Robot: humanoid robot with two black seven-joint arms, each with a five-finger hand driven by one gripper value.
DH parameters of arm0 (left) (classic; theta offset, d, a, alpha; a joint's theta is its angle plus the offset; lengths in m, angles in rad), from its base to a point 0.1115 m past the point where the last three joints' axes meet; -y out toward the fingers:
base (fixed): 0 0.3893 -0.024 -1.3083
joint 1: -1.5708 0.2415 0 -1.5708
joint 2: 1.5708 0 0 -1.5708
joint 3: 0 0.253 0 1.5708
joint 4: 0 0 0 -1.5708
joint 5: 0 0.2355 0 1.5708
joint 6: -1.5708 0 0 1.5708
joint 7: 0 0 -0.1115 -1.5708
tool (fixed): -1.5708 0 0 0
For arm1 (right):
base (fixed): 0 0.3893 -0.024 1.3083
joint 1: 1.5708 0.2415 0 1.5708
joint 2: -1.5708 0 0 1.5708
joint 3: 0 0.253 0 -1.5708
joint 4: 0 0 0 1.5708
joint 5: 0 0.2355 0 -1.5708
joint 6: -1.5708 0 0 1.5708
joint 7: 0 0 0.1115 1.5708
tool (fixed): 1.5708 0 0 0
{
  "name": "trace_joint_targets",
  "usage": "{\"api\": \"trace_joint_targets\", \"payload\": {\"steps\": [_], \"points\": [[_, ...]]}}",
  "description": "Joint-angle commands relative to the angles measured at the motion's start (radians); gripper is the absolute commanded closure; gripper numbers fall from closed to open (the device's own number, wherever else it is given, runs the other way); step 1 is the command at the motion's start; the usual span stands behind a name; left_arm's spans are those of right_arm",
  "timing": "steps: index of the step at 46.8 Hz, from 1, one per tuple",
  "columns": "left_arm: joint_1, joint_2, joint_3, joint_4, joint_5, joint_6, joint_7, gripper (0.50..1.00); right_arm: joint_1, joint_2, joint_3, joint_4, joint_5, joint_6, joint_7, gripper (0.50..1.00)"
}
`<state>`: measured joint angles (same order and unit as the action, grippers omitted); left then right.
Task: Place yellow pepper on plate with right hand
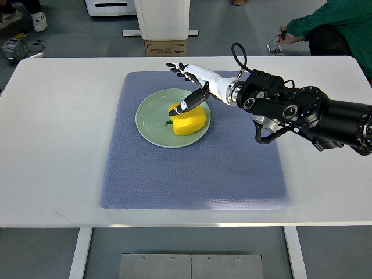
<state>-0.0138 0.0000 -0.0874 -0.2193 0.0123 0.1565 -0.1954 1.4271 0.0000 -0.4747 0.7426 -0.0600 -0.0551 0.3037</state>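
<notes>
The yellow pepper (pixel 190 121) lies on its side on the pale green plate (pixel 152 119), on the plate's right half, with its green stem pointing left. My right hand (pixel 183 87) reaches in from the right and hovers just behind the pepper. Its fingers (pixel 177 68) are spread out beyond the plate's far rim and hold nothing. The black-tipped thumb (pixel 189 104) points down onto the pepper's top edge. The left arm does not show.
The plate sits on a blue-grey mat (pixel 192 174) on a white table (pixel 58 145). A person in a green sleeve (pixel 325 20) crouches beyond the far right corner. A cardboard box (pixel 165 47) and a white stand (pixel 161 17) are behind the table.
</notes>
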Motion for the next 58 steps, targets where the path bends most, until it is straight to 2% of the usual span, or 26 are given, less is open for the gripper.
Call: {"api": "trace_joint_targets", "payload": {"steps": [1,13,19,29,41,58], "points": [[0.0,0.0,0.0,0.0,0.0,0.0,-0.001,0.5,-0.039,-0.006,0.068,-0.009,0.006,0.001,-0.002,0.5],[0.0,0.0,0.0,0.0,0.0,0.0,-0.001,0.5,-0.292,-0.123,0.542,-0.011,0.009,0.029,-0.04,0.5],[0.0,0.0,0.0,0.0,0.0,0.0,0.001,0.5,-0.387,-0.152,0.688,-0.011,0.009,0.031,-0.04,0.5],[0.0,0.0,0.0,0.0,0.0,0.0,0.001,0.5,-0.482,-0.199,0.824,-0.017,0.009,0.04,-0.031,0.5],[0.0,0.0,0.0,0.0,0.0,0.0,0.001,0.5,-0.594,-0.229,1.022,-0.103,0.02,0.063,-0.029,0.5],[0.0,0.0,0.0,0.0,0.0,0.0,0.001,0.5,-0.637,-0.239,1.07,-0.127,0.022,0.07,-0.029,0.5]]}}
